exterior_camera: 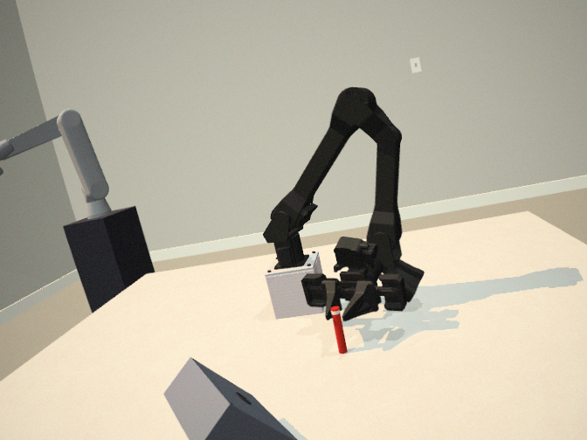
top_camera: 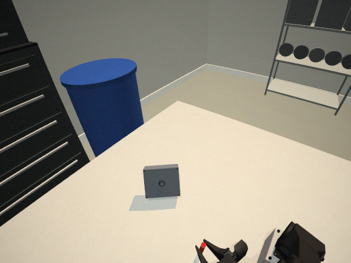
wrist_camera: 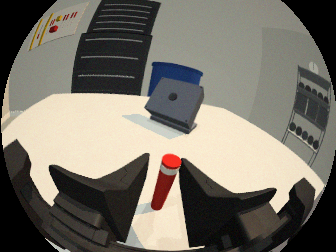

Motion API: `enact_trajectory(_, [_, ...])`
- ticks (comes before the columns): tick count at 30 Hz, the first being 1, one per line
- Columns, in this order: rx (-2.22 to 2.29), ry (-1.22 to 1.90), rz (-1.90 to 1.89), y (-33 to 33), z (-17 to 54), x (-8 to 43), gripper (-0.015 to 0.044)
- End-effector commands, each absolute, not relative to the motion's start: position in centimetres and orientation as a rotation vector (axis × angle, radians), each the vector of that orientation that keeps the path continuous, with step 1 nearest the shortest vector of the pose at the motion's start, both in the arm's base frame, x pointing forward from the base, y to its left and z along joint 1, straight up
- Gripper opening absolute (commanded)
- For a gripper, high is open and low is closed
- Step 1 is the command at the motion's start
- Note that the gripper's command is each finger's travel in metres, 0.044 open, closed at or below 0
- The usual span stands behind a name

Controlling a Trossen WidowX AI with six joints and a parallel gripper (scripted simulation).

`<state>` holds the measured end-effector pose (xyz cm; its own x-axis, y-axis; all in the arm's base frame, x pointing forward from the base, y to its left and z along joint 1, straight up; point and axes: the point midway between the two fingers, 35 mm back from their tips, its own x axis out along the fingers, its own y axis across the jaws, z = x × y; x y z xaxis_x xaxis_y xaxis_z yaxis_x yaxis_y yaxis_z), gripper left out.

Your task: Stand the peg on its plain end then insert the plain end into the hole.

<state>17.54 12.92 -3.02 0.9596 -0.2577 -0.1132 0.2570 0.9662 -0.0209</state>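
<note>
the pale desk (top_camera: 215, 158) (exterior_camera: 141, 350) (wrist_camera: 95, 120) spreads out under and beyond the hand, its near edge cut off in the top view. past its far side, beyond the hand, stands a blue bin (top_camera: 113, 113) (wrist_camera: 176, 74) with its top face closed over, so whatever it may contain is hidden. the black arm (exterior_camera: 322, 161) rises behind the hand in the exterior view; the top view crops it at the bottom. the sloped panel (top_camera: 162, 185) (exterior_camera: 198, 393) (wrist_camera: 175, 104) sits on the desk ahead of the hand, well apart from it; its one hole (top_camera: 161, 183) (exterior_camera: 244, 397) (wrist_camera: 173, 96) holds no peg, and its bottom is too dark to make out. the hand (top_camera: 200, 243) (exterior_camera: 335, 316) (wrist_camera: 164, 160) is partly spread, with gaps showing beside the peg, pinching nothing. the red peg (top_camera: 202, 247) (exterior_camera: 339, 331) (wrist_camera: 164, 185) stands upright on the desk between the fingertips, white band near the top. no writing on these things can be read.
</note>
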Motion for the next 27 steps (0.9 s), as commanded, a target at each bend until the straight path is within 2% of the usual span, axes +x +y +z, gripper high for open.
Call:
enact_trajectory(1, [-0.010,0.116,-0.261,12.91,-3.01,17.55,0.0130])
enact_trajectory(22, [-0.010,0.116,-0.261,12.91,-3.01,17.55,0.0130])
enact_trajectory(27, [-0.010,0.116,-0.261,12.91,-3.01,17.55,0.0261])
